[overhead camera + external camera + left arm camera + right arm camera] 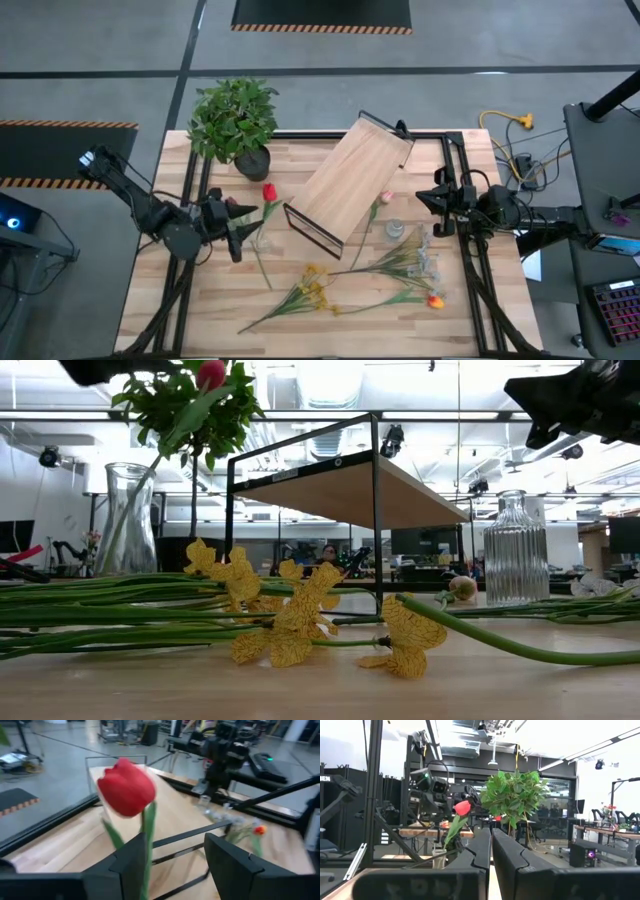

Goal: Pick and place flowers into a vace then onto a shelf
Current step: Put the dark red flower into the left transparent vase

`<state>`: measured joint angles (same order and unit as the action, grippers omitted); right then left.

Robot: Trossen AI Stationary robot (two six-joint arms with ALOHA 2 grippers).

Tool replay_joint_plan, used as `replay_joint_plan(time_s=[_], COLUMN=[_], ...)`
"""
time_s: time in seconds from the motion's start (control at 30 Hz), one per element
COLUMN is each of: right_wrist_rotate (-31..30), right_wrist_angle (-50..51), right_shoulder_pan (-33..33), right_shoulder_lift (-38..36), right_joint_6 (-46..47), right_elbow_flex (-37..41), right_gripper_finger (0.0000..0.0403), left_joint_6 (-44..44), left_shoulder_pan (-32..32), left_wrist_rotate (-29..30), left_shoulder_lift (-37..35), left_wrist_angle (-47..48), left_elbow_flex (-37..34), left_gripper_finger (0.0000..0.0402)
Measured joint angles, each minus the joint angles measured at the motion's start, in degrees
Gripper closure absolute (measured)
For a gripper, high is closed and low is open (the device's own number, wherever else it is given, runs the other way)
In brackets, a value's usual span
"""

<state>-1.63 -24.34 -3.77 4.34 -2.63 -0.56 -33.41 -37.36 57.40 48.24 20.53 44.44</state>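
**Red tulip at the vase mouth, jaws parted**

Leftmost, the left gripper [238,228] hangs over the table's left side with its fingers [131,865] spread; the red tulip [127,787] rises between them, its stem lying against one finger. Whether that finger bears on the stem or merely touches it I cannot tell. In the low view the stem slants down into a clear vase [128,518], so the flower seems lodged there. A tulip like this is light, its stem limp and easily bruised, so a soft pinch on the stem, never on the bloom, looks wisest. Mid-table, the shelf [350,180] sits askew, and the loose flowers [320,288] lie flat in front of it, with a ribbed glass bottle [516,548] among them. At the right edge waits the right gripper [424,200], fingers pressed together, holding nothing. The vase shows faintly from above, just beyond the left fingertips.
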Motion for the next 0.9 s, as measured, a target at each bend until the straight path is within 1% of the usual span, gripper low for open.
replay_joint_plan(time_s=[0.1,0.2,0.33,0.5,0.67,0.9], right_wrist_rotate=[0.0,0.0,0.0,0.0,0.0,0.0], right_wrist_angle=[0.0,0.0,0.1,0.1,0.1,0.1], right_shoulder_pan=[0.0,0.0,0.0,0.0,0.0,0.0], right_shoulder_lift=[0.0,0.0,0.0,0.0,0.0,0.0], right_joint_6=[0.0,0.0,0.1,1.4,1.2,1.2], right_elbow_flex=[0.0,0.0,0.0,0.0,0.0,0.0], right_gripper_finger=[0.0394,0.0394,0.0394,0.0394,0.0394,0.0394], left_joint_6=[-1.8,-6.5,-16.7,-30.2,-43.4,-58.5], left_shoulder_pan=[0.0,0.0,0.0,0.0,0.0,0.2], left_wrist_rotate=[-0.4,-0.4,-0.5,-0.7,-3.2,-4.2], left_shoulder_lift=[0.1,0.0,0.1,0.1,0.2,3.3], left_wrist_angle=[1.7,3.5,8.8,19.6,29.9,38.5], left_elbow_flex=[1.8,2.3,2.4,2.4,2.3,0.7], left_gripper_finger=[0.0218,0.0218,0.0219,0.0219,0.0219,0.0219])
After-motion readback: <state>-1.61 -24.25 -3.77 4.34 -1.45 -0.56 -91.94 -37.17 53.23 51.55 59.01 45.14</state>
